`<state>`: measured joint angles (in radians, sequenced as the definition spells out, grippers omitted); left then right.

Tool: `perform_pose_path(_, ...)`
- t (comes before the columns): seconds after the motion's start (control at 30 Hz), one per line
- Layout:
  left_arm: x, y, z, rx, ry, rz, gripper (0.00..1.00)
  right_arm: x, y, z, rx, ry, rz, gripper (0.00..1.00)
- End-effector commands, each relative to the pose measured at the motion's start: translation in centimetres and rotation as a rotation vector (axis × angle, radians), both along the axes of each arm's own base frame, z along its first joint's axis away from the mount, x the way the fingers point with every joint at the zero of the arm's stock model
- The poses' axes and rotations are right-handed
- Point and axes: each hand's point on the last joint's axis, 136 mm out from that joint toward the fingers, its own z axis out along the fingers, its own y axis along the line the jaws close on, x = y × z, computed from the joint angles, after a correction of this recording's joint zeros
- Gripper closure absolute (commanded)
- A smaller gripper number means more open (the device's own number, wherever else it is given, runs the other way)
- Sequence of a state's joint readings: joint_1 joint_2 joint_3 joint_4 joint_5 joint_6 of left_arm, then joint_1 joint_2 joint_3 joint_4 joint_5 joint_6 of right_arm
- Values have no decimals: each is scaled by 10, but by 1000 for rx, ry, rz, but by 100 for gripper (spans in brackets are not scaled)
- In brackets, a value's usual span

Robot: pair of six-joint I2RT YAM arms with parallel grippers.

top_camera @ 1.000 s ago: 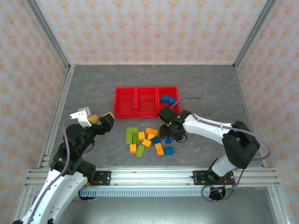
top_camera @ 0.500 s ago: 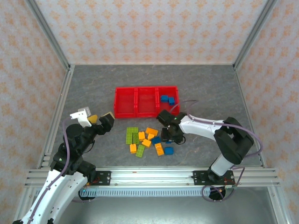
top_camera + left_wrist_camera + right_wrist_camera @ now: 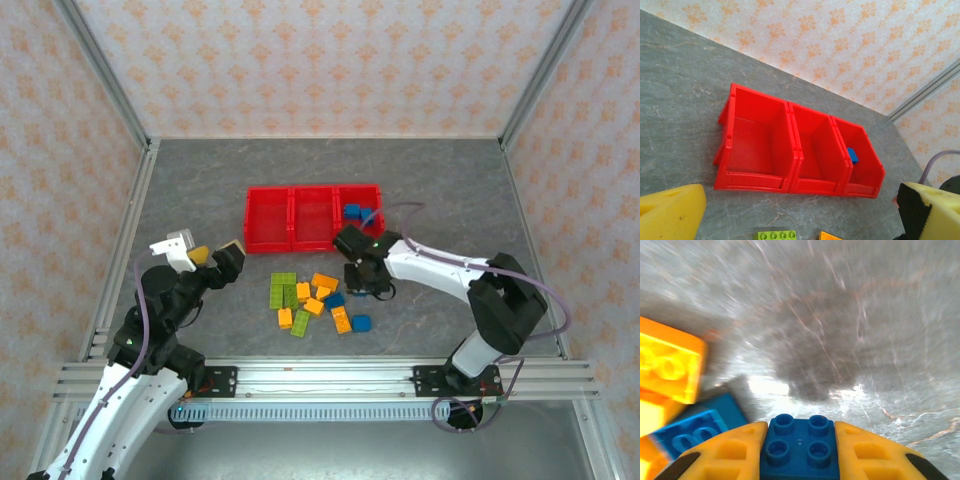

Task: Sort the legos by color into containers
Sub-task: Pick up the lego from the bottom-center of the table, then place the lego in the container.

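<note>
The red tray of containers (image 3: pixel 268 218) lies mid-table; its three compartments (image 3: pixel 760 140) are in a row. Blue legos (image 3: pixel 352 212) lie in the right one, where the left wrist view shows one blue brick (image 3: pixel 853 155). Loose lime green, orange and blue legos (image 3: pixel 308 298) sit in front of the tray. My right gripper (image 3: pixel 366 283) is at the pile's right edge. It (image 3: pixel 800 432) is shut on a blue four-stud brick (image 3: pixel 799 447), just above the table. My left gripper (image 3: pixel 215 250) hangs open and empty left of the pile, its yellow fingers (image 3: pixel 670 212) wide apart.
An orange brick (image 3: pixel 667 367) and a blue brick (image 3: pixel 695 427) lie close to the left of the held one. A green brick (image 3: pixel 776 235) lies in front of the tray. Metal frame rails (image 3: pixel 120 250) and patterned walls bound the grey table.
My right gripper has shut on the blue brick at the pile's right edge. The left arm has not moved.
</note>
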<state>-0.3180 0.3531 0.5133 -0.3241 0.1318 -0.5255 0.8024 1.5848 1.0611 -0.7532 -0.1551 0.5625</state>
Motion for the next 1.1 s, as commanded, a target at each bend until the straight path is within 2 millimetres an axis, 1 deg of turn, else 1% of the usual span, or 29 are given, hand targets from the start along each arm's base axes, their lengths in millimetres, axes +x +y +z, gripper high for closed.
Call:
perform_pose_path(0.0,2,-2,2,-4,-20,-13,1,33,-3,55,-52,-179,25,68)
perform_pose_path(0.1,2,-2,2,-4,-18,-15,1,60,0,75,-79,-246,38,67)
perform_pose_path(0.2,1,-3,2,-5,-20,-21,1,89,9,87,-52,-281,44,66)
perform_pose_path(0.23,1,-3,2,-5,-20,-21,1,99,12,88,-40,-286,44,66)
perform_pose_path(0.3,1,-4,2,-5,-20,-23,1,115,11,86,-40,-283,35,66)
perform_pose_path(0.53,0,-4,4,-9,-27,-28,1,154,-4,73,-38,-271,-2,67)
perform_pose_path(0.63,1,-5,2,-7,-21,-28,1,164,-6,62,-14,-252,-13,64)
perform_pose_path(0.73,1,-5,2,-6,-18,-30,1,168,-4,55,-5,-240,-6,60)
perform_pose_path(0.83,1,-5,2,-5,-21,-32,1,169,-2,55,6,-240,-3,54)
perform_pose_path(0.93,1,-6,2,-4,-23,-35,1,169,-5,56,-8,-244,-14,48)
perform_pose_path(1.0,1,-6,2,-4,-23,-34,1,167,-6,58,-11,-239,-17,41)
perform_pose_path(1.07,1,-6,2,-4,-24,-34,1,163,-8,63,-4,-242,-24,34)
